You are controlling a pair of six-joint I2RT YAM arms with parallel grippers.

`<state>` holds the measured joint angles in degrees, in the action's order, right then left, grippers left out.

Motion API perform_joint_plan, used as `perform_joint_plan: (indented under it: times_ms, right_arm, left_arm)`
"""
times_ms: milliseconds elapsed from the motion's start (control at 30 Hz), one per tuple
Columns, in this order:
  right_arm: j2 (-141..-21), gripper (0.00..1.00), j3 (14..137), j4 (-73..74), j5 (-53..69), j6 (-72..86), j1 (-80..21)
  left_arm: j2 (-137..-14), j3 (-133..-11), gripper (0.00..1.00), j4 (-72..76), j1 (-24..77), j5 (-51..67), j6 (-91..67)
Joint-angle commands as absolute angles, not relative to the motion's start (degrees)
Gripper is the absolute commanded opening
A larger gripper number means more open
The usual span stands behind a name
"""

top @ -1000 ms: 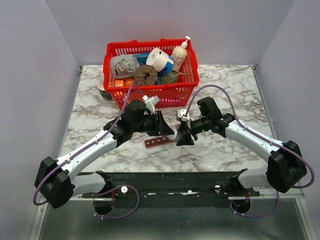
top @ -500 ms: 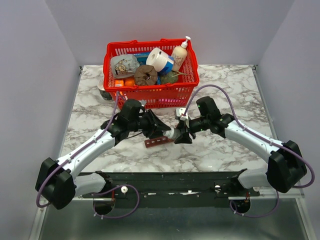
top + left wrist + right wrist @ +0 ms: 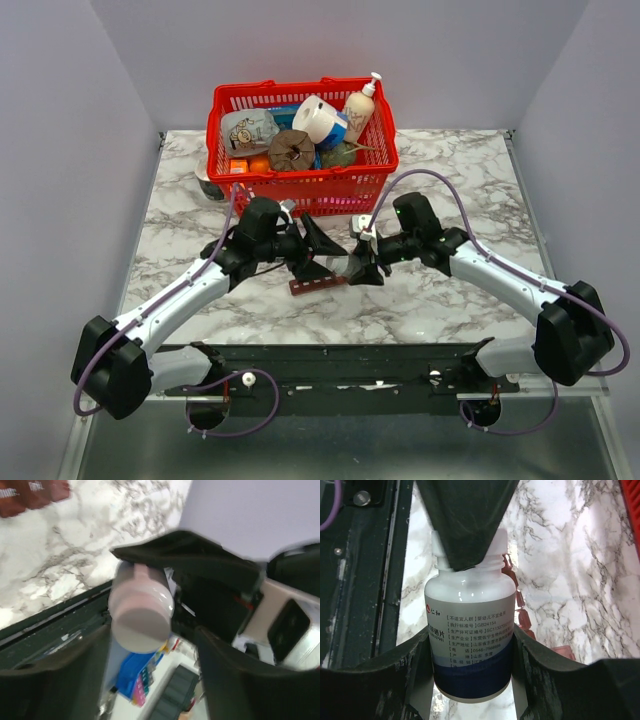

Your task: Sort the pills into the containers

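Pill-organizer strip [image 3: 318, 283], dark red, lies flat on the marble table [image 3: 480, 180], just in front of the red mesh basket [image 3: 300, 190]. Also in front of the basket, over one end of the strip, the right gripper [image 3: 365, 268] clamps a white pill bottle [image 3: 470, 630] by its body. The left gripper [image 3: 325, 256] has its jaws spread around the bottle's top end, with a gap on one side.

One red mesh basket [image 3: 300, 190] is sitting at the back. Just in front of it, one dark-red container strip [image 3: 315, 284] is lying, one white pill bottle [image 3: 470, 630] is showing, and two grippers are meeting: left gripper [image 3: 318, 252] and right gripper [image 3: 363, 268]. One pump bottle [image 3: 362, 108] is standing inside the basket.
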<state>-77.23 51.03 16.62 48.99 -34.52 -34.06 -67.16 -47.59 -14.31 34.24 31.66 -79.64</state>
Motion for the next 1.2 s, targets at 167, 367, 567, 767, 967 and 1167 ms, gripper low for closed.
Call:
perform_joint_plan:
  times_ms: [167, 367, 567, 767, 967, 1167]
  right_arm:
    - [-77.2, 0.04, 50.7, 15.7, 50.4, -34.5, -33.8]
    - [-76.6, 0.05, 50.8, 17.3, 55.7, -36.3, -33.8]
    - [-75.8, 0.05, 50.2, 19.7, 61.9, -40.3, -33.8]
    - [-74.9, 0.05, 49.6, 23.8, 66.3, -47.1, -34.0]
    - [-75.5, 0.05, 49.7, 25.2, 66.1, -48.6, -34.0]
    - [-75.6, 0.05, 50.0, 25.7, 65.8, -48.8, -34.1]
  left_arm:
    - [-64.0, -50.0, 0.99, -10.0, 33.0, 41.7, -62.3]
    - [-58.1, -51.0, 0.99, -27.0, 32.5, 33.0, -26.1]
    - [-39.8, -38.6, 0.99, -15.9, 34.4, 32.6, -8.2]
    - [-32.2, -31.8, 0.99, -6.4, 36.4, 35.1, 12.7]
    - [-42.6, -37.7, 0.99, -6.3, 41.2, 35.2, 22.1]
    - [-49.7, -40.1, 0.98, -1.9, 44.3, 35.8, 21.7]
